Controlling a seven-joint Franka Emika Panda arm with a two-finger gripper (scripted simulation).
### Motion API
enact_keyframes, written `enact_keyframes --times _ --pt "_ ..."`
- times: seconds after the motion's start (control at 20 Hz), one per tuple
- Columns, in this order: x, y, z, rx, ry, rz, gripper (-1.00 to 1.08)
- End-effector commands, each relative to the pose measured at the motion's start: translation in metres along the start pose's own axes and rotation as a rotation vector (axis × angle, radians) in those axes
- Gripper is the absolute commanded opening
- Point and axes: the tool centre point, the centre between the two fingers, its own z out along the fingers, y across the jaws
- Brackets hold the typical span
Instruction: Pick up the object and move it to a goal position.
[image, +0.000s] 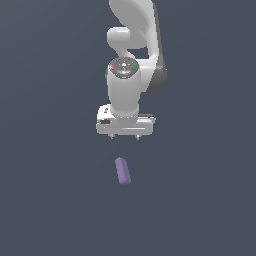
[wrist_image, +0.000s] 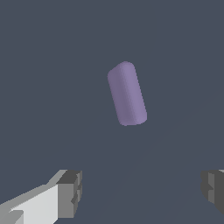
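Tool (image: 124, 137) hanging with its jaws spread wide and nothing between them, capsule (image: 122, 171) lying on the counter just beyond it; looking light, stiff, likely rolling, so pinching across its middle.

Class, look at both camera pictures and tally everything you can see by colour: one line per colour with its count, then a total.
Lavender-purple: 1, the capsule-shaped cylinder lying on the floor.
White: 1, the robot arm with its gripper, fingers spread wide apart and holding nothing.
Dark grey-blue: 1, the floor.
Total: 3
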Motion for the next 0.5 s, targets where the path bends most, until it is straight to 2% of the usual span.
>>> enact_keyframes --times 0.0,0.45 --pt "0.003 0.000 0.003 0.000 0.000 -0.008 1.00" --pt "0.028 0.002 0.028 -0.001 -0.001 -0.081 1.00"
